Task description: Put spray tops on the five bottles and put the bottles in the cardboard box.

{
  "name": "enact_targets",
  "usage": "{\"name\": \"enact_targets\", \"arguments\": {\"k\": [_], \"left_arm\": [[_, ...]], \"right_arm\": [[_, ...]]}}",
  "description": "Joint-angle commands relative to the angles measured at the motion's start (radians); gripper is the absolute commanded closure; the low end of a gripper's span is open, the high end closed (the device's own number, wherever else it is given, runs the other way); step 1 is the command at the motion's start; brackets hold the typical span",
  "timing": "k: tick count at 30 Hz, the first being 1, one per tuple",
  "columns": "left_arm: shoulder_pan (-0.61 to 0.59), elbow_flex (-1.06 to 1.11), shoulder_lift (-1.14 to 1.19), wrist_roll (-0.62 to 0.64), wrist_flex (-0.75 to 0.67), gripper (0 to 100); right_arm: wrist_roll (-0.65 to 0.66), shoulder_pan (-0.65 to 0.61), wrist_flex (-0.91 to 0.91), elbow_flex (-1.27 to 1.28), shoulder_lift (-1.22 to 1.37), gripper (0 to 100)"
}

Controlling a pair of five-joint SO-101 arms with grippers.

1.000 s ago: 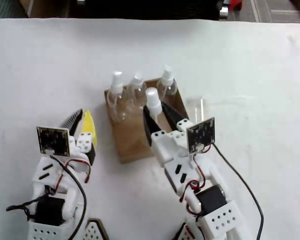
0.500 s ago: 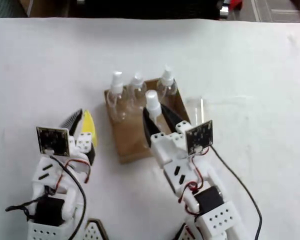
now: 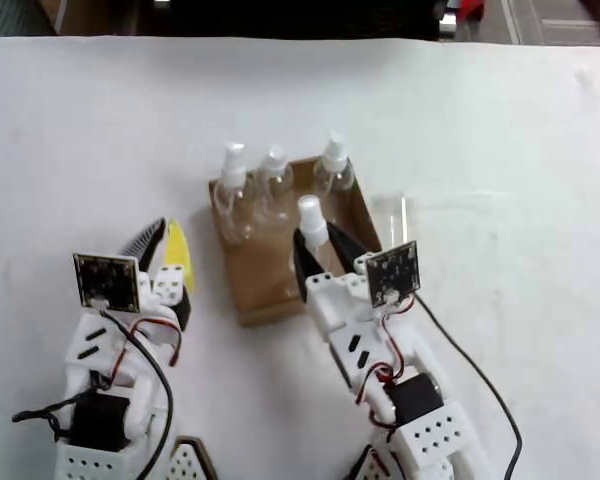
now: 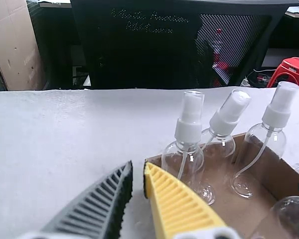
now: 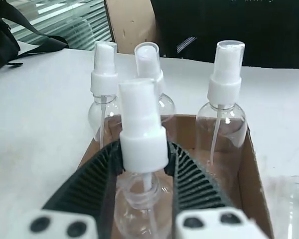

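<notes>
The right claw point(image 5: 142, 154) is clamped on a bottle point(image 5: 142, 132) just under its spray top, holding it upright over the near right part of the box point(image 3: 255, 290). Three capped bottles point(image 3: 273, 180) stand along the box's far edge. The left claw point(image 4: 137, 174), almost closed and empty, sits left of the box.

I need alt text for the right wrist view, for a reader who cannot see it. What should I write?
The right hand grips a spray-topped bottle by its neck, between two black fingers, over the cardboard box. Three more topped bottles stand behind it at the box's far end.
</notes>
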Motion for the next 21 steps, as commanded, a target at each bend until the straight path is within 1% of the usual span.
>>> {"name": "enact_targets", "arguments": {"k": [1, 3, 7, 17, 19, 21], "left_arm": [[0.018, -0.011, -0.015, 0.003, -0.029, 95], [0.018, -0.011, -0.015, 0.003, -0.029, 95], [0.018, -0.011, -0.015, 0.003, -0.028, 95], [0.018, -0.011, -0.015, 0.003, -0.028, 95], [0.018, -0.011, -0.015, 0.003, -0.028, 95], [0.018, -0.011, -0.015, 0.003, -0.028, 95]], "right_arm": [[0.015, 0.007, 0.015, -0.012, -0.016, 97.5], [0.015, 0.005, 0.015, -0.011, -0.013, 94.8], [0.009, 0.005, 0.021, -0.009, -0.01, 86.1], [0.015, -0.027, 0.021, -0.029, -0.018, 86.1], [0.015, -0.016, 0.038, -0.057, -0.018, 86.1], [0.015, 0.019, 0.091, -0.126, -0.018, 86.1]]}}
